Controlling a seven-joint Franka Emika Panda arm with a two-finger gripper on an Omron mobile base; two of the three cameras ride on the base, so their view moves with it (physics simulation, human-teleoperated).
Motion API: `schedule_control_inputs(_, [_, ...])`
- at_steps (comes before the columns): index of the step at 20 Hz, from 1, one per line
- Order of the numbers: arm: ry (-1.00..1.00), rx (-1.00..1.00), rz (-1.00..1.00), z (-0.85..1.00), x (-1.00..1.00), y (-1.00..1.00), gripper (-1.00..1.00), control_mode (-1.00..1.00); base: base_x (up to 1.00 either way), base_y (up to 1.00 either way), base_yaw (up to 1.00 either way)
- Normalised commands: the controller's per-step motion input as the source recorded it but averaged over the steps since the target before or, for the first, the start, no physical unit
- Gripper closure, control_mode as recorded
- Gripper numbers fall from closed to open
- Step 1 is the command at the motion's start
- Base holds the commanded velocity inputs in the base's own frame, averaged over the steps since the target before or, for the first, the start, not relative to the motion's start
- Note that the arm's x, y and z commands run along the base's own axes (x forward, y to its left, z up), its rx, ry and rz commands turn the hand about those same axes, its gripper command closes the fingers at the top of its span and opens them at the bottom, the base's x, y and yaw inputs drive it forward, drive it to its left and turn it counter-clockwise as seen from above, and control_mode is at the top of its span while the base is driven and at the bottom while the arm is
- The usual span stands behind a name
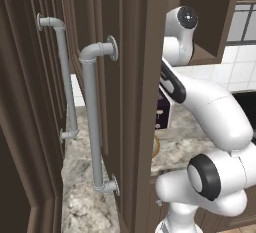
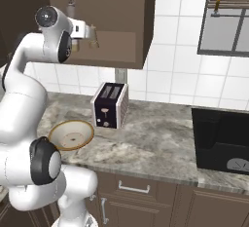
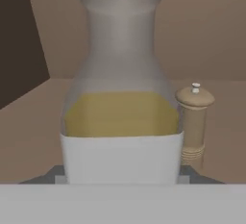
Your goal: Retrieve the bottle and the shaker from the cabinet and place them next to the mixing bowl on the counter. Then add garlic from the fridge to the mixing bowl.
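While the white arm reaches up into the cabinet [image 2: 131, 36], the end effector [image 2: 86, 32] is at the shelf level, in front of the open compartment in the right base view. In the hand view the bottle [image 3: 122, 103] stands upright on the wooden shelf, very close to the camera, between the two fingers: a dark finger tip [image 3: 55, 174] shows at each lower side of the bottle's white label. The tips seem to be just beside the bottle or touching it, but I cannot tell if they press it already, so whether the end effector holds the bottle stays unclear. The bottle has olive-yellow liquid in the lower part and a grey neck above.

The shaker [image 3: 193, 122] stands upright on the same shelf, just beside the bottle, on its right side in the hand view and a little further back. In the right base view it shows as a small brown thing near the hand.

Below the cabinet, the mixing bowl [image 2: 71, 134] lies on the tabletop [image 2: 155, 138], near the toaster [image 2: 111, 105] and to the left of it. A black stovetop [image 2: 221, 141] is well apart, at the right end. In the left base view, the open cabinet door [image 1: 120, 102] with grey pipe handles [image 1: 92, 117] hides most of the scene.
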Motion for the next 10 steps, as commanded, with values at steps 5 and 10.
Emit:
schedule_control_inputs(5, [-0.18, 0.0, 0.0, 0.0, -0.44, 0.0, 1.0, -1.0, 0.0, 0.0, 0.0])
schedule_control_inputs(10, [-0.18, 0.0, 0.0, 0.04, -0.6, -0.1, 1.0, -1.0, 0.0, 0.0, 0.0])
